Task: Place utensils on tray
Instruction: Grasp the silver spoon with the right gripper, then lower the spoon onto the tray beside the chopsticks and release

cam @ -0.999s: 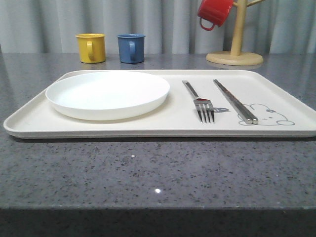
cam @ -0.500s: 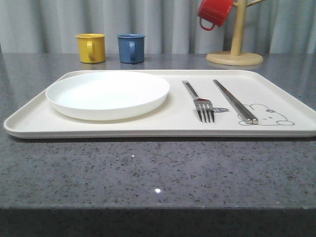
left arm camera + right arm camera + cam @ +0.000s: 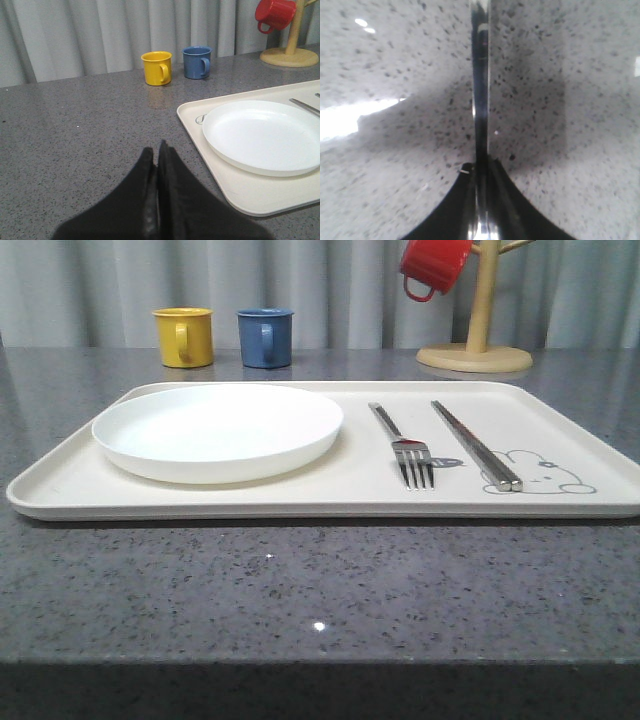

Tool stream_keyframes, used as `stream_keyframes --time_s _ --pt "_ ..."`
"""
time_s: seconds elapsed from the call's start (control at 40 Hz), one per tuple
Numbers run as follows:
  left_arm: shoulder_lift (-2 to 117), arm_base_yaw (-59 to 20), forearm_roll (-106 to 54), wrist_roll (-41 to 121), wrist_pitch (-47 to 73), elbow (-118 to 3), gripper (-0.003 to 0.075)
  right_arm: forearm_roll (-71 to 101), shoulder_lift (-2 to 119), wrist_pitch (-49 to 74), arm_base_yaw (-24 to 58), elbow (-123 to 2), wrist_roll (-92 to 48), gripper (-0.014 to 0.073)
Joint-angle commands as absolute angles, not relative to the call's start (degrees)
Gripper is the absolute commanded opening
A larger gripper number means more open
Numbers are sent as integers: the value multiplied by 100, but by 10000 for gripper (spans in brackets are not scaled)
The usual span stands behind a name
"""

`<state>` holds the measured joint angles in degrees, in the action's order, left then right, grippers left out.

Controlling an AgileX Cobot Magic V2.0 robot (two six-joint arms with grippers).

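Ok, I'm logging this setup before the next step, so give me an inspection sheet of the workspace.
Surface: grey speckled counter.
Job's things: fork and chopsticks lie on the tray; a shiny metal handle sits in the right claw.
Clutter: white plate on the tray.
Grippers: left claw shut, empty.
Cables: nothing seen.
Surroundings: yellow mug, blue mug, red mug on wooden stand, curtain.

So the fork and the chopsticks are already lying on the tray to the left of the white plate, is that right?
Not quite: the fork and the chopsticks do lie on the tray, but to the right of the white plate, not the left. The front view shows it: plate on the tray's left half, fork beside it, chopsticks further right by the rabbit drawing.
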<state>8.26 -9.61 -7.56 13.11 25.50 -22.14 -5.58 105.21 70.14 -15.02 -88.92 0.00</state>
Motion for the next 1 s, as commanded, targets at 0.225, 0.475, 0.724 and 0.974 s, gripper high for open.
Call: stream_keyframes --time_s 0.225,0.475,0.724,0.974 --pt "898 -951 -825 1279 2131 -2364 -18 -597 9257 7653 -622 -9101 907 23" --pt "898 -951 -825 1279 2131 -2364 -18 -344 9151 7653 922 -9101 1653 23" --pt "898 -951 -825 1279 2131 -2364 -18 -214 9564 7653 1713 -9065 2121 25" --pt "898 -951 -825 1279 2131 -2364 -18 -157 9892 7653 1772 -8840 2132 25"
